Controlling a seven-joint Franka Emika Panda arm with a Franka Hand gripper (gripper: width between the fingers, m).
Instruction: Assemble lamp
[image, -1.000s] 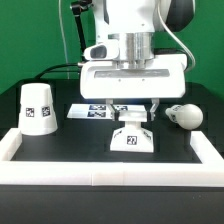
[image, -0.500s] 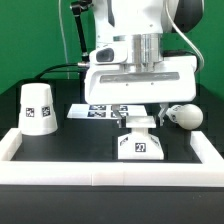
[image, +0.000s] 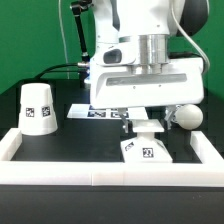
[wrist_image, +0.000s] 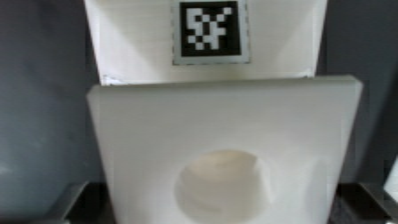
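Observation:
My gripper (image: 146, 122) is shut on the flat square lamp base (image: 147, 146), which sits low over the black table near the front rail. In the wrist view the base (wrist_image: 214, 110) fills the picture, with its tag on the upper part and a round socket hole near the jaws. The dark fingers (wrist_image: 68, 203) stand at its two sides. The cup-like shade (image: 38, 108) stands upright at the exterior view's left. The round-headed bulb (image: 183, 115) lies at the exterior view's right, just beside the gripper body.
The marker board (image: 104, 111) lies flat behind the gripper. A white border rail (image: 100, 170) runs along the front and up both sides of the black table.
My gripper has moved toward the exterior view's right with the base in it. The base now sits closer to the bulb. The shade and bulb have not moved.

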